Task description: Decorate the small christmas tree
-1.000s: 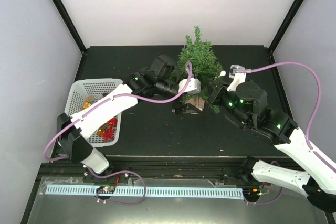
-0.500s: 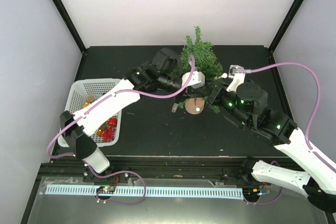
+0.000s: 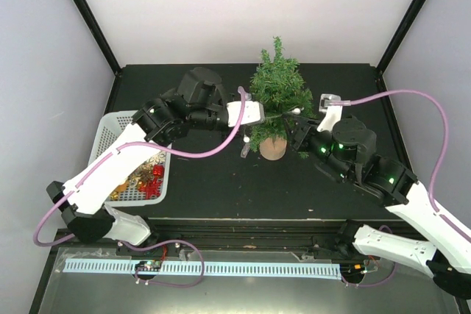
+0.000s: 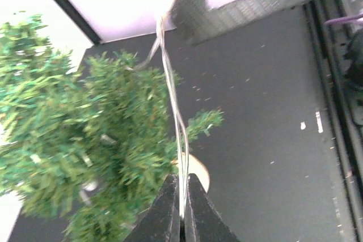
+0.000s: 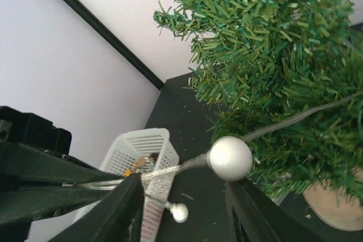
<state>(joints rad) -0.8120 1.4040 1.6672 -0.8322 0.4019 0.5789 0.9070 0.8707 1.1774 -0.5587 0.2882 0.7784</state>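
Note:
The small christmas tree [image 3: 277, 95] stands upright on its tan stump [image 3: 273, 149] at the back middle of the table. A string of lights, a thin silvery wire [image 4: 173, 92] with white bulbs, runs across its branches. My left gripper [image 3: 259, 117] is just left of the tree, shut on that wire [image 4: 182, 178]. My right gripper [image 3: 298, 132] is at the tree's right side and stands open [image 5: 184, 181]. One white bulb [image 5: 229, 158] hangs between its fingers, close to the right one. A second bulb [image 5: 180, 212] dangles lower.
A white mesh basket [image 3: 110, 124] sits at the left of the table with red and gold ornaments [image 3: 152, 175] inside. Black frame posts and white walls close in the back and both sides.
The tree has stayed upright. My left gripper shut on the wire and pulled back to the left. My right gripper opened, leaving the bulb loose between its fingers.

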